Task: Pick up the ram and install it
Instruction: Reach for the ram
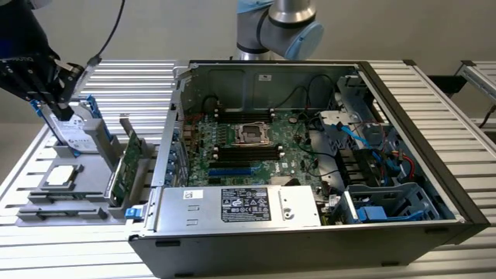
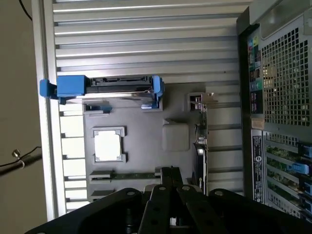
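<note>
Plainly, the claw [image 2: 170,170] has its fingers pressed together and carries nothing. It hangs over the grey fixture [image 2: 146,122] on the bench [image 2: 146,29], and the ram [image 2: 127,174] lies on edge in a narrow slot just beside the fingertips, lower down. For a good pick, I judge, the fingers should part first, come square over the middle of the stick, and keep off the processor [image 2: 108,146] and the blue-framed hard drive [image 2: 117,90] further out, so the thin board lifts straight.
</note>
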### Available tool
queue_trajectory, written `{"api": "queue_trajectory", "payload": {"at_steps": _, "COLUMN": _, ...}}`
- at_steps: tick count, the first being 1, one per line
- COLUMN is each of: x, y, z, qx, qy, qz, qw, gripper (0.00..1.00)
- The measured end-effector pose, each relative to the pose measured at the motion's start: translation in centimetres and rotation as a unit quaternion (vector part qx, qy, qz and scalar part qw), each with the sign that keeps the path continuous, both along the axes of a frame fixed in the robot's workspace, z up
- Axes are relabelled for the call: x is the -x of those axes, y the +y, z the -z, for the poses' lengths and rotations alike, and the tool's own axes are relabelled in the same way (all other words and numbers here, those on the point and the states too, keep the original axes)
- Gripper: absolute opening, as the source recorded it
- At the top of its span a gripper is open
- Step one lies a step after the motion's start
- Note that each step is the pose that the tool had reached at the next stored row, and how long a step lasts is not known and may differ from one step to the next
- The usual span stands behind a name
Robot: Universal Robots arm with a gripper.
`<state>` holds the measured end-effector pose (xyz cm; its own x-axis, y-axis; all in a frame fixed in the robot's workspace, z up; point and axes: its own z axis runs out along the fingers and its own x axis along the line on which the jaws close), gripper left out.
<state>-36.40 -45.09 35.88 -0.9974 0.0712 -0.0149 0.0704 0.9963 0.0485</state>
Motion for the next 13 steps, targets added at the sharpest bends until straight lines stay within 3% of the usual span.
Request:
{"api": "queue_trajectory", "payload": {"at_steps": 10, "x": 2.2, "y": -2.44, "z": 0.66, "qx": -0.0001, "qy": 0.0043, "qz": 0.000, "qw": 1.0000, "gripper": 0.11}}
{"api": "queue_trajectory", "payload": {"at_steps": 13, "x": 2.2, "y": -2.50, "z": 0.65, "qx": 0.0000, "qy": 0.0044, "qz": 0.000, "qw": 1.0000, "gripper": 0.11}}
